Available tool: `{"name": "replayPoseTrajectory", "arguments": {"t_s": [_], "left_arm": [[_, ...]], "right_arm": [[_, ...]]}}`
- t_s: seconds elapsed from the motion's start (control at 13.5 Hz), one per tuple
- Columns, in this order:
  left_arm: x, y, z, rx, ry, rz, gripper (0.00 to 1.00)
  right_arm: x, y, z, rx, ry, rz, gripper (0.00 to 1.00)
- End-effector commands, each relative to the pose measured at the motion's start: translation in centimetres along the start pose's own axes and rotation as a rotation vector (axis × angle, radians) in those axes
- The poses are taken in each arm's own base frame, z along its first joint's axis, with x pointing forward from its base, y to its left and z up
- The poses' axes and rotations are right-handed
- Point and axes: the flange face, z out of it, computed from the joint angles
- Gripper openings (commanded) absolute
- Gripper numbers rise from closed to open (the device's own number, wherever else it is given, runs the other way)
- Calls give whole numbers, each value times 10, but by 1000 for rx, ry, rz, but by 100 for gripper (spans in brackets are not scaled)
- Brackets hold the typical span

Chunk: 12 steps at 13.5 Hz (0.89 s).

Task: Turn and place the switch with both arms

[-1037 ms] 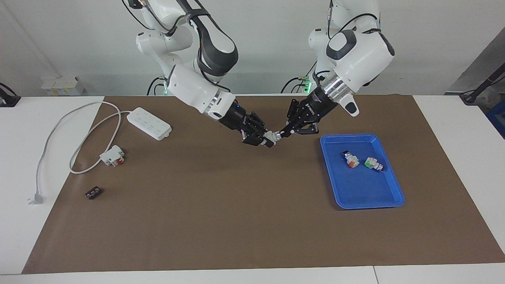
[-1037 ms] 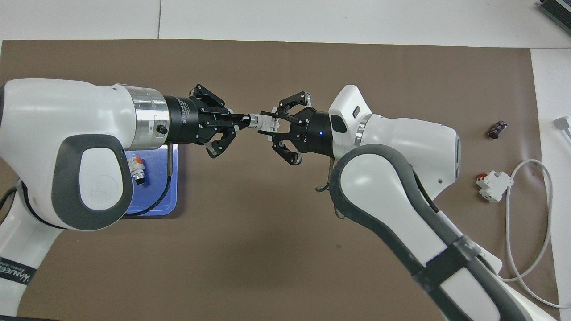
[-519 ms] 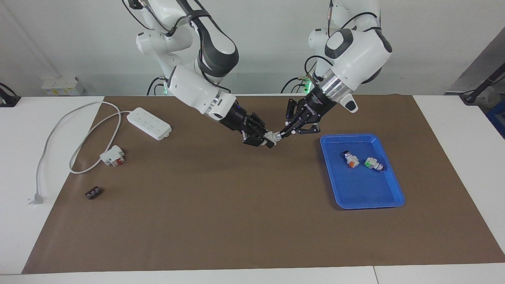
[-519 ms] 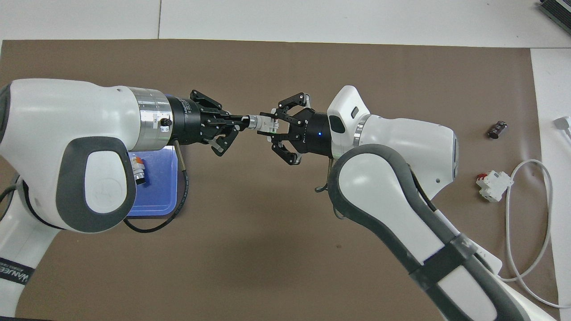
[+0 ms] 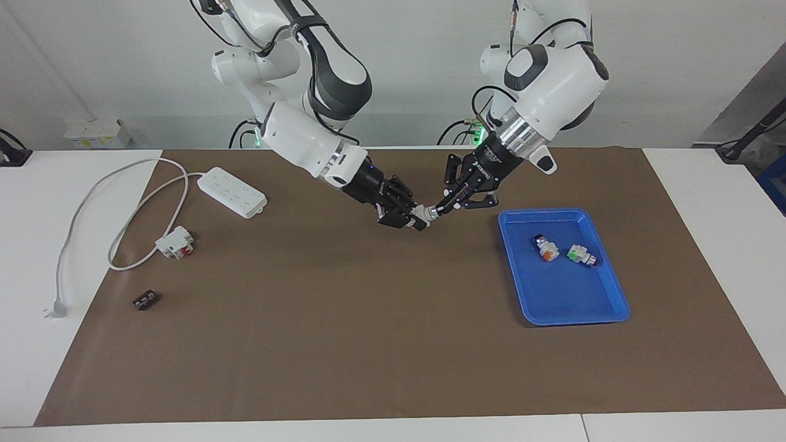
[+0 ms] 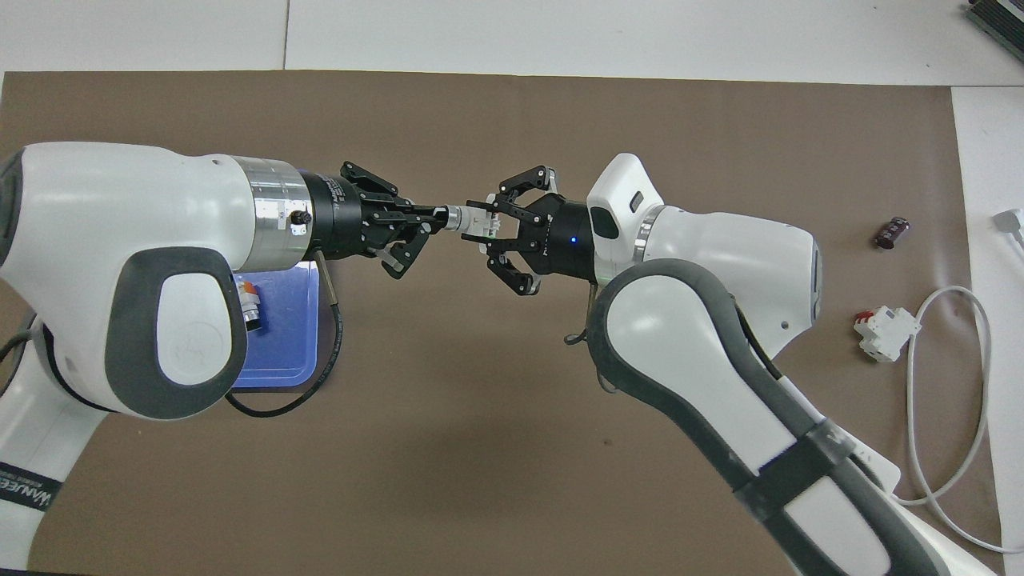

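A thumb-sized white switch (image 5: 422, 213) with a silver knob is held in the air over the middle of the brown mat, between both grippers. My left gripper (image 5: 436, 209) is shut on its knob end. My right gripper (image 5: 412, 219) is shut on its white body. The fingers hide its coloured side. In the overhead view the switch (image 6: 474, 222) lies level between the left gripper (image 6: 439, 214) and the right gripper (image 6: 491, 226). A second switch, with an orange piece (image 5: 545, 248), lies in the blue tray (image 5: 565, 307).
A green-marked block (image 5: 580, 253) lies in the tray beside the orange one. Toward the right arm's end lie a white power strip (image 5: 232, 191) with its cable, a larger white block with red parts (image 5: 175, 241) and a small dark part (image 5: 145, 300).
The left arm's wrist has turned about its own axis and its forearm has risen a little, with the gripper still on the knob. The right gripper and the switch have stayed in place.
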Motion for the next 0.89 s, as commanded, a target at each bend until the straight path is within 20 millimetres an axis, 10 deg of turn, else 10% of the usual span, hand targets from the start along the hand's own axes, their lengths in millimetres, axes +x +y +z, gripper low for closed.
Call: {"name": "replayPoseTrajectory", "arguments": {"t_s": [0.0, 0.74, 0.81], "left_arm": [[0, 27, -18, -125, -30, -13, 0], [-2, 23, -15, -139, -2, 75, 0], [-2, 23, -15, -139, -2, 75, 0]], "right_arm": [[-6, -12, -6, -5, -10, 4, 0], [-6, -14, -5, -4, -12, 0, 0], [-6, -14, -5, -7, -13, 7, 96]]}}
